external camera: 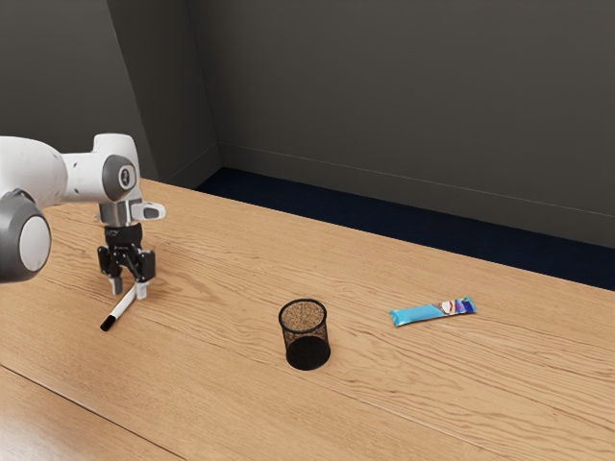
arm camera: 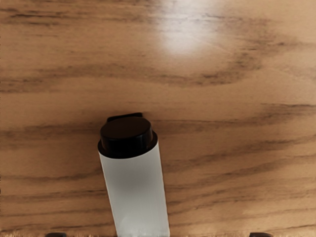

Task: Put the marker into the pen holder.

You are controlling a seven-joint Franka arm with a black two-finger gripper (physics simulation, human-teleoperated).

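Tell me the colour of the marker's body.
The marker's body is white; it shows best in the wrist view.

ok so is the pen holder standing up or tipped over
Upright: in the exterior view, the pen holder rests on its base, with its round rim facing up.

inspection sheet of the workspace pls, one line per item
surface: wood-grain table
job's things: marker lying on the table, not in the pen holder; pen holder upright
clutter: blue-wrapped bar lying flat, toward the exterior view's right from the pen holder
gripper: open, over the marker, fingers apart on either side of it
cables: nothing seen
surroundings: dark grey walls, dark blue floor
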